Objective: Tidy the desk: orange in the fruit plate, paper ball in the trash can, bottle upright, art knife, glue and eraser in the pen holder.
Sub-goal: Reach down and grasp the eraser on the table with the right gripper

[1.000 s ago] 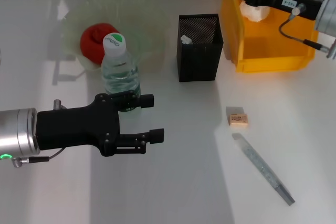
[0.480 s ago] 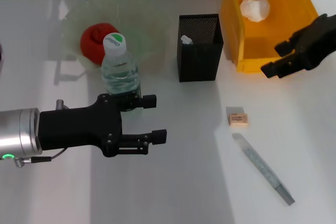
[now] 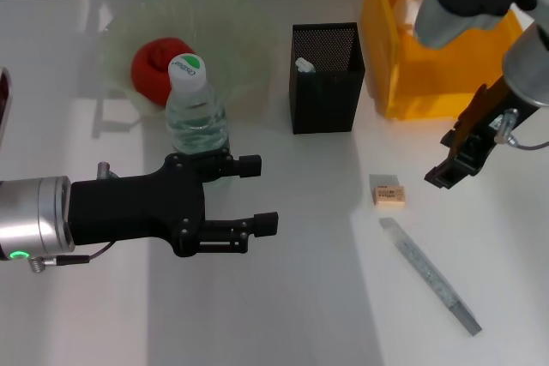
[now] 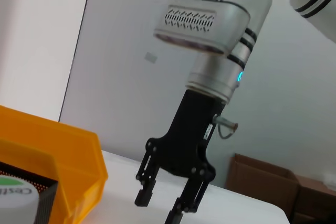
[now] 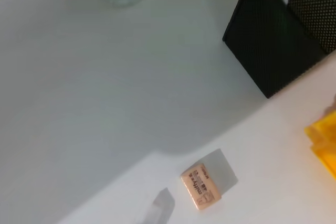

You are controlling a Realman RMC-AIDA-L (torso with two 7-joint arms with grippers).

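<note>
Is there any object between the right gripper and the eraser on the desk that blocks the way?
Nothing visible does. The right gripper hangs open above the desk, to the right of the eraser, with only bare white desk between them. The art knife lies nearer the robot than the eraser, off that path.

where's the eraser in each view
Head view: eraser on the table, between the pen holder and the knife.
Left wrist view: not in it.
Right wrist view: eraser low in the picture.
Shared landmark: the pen holder, in head and right wrist views.
</note>
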